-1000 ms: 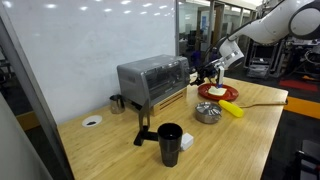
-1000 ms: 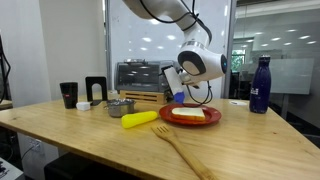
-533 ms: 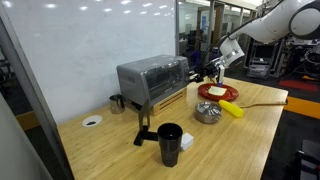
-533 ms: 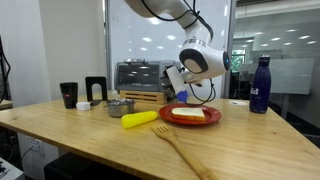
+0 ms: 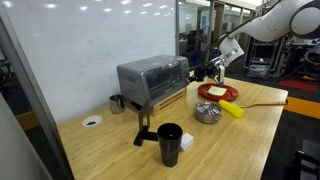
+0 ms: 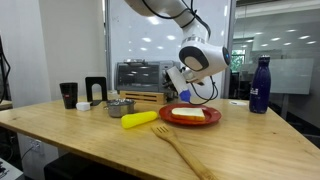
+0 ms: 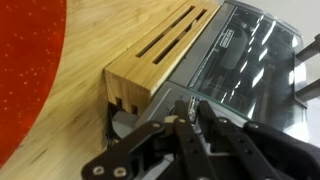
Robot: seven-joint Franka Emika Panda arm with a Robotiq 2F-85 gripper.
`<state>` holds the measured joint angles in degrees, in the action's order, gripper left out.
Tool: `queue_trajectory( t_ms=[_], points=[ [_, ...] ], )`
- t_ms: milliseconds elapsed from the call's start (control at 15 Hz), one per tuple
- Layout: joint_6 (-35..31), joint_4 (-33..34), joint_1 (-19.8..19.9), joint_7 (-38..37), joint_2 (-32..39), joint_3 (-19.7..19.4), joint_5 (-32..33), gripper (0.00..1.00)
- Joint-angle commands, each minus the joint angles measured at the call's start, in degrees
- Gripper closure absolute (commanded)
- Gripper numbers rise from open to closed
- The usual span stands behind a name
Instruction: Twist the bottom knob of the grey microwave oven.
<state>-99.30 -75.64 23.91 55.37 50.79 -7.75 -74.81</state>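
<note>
The grey microwave oven [image 5: 152,80] is sitting toward the back of the wooden counter [image 5: 110,150], its dark glass front facing into the room, and the arm is holding the pincer [image 5: 207,71] at the oven's control panel, its fingertips closed on a knob. In the wrist view the pincer [image 7: 190,112] is hanging over a slotted wooden block [image 7: 150,65] lying along the foot of the oven [image 7: 255,55], with a red plate [image 7: 25,70] off to one side. Its fingers are appearing drawn together with a shiny knob between them. The step in hand is looking like the grasp, as a knob is being held. Whether it is the bottom knob is hard to pick out in any view, though a strip of controls is seeming to run beside the glass. The next move is probably calling for keeping the fingers clamped and rolling the wrist.
</note>
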Motion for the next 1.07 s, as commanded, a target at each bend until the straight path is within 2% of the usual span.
queue_trajectory(
  t_ms=[0, 667, 1000],
  points=[
    [-4.67, -2.94, -3.78, 0.54, -5.06, -2.10, 7.31, 0.98],
    [-19.42, -7.24, -10.72, -3.88, -12.83, -0.60, 36.17, 0.96],
    [-24.79, -8.73, -11.95, -9.40, -14.61, 2.06, 52.34, 0.96]
  ],
)
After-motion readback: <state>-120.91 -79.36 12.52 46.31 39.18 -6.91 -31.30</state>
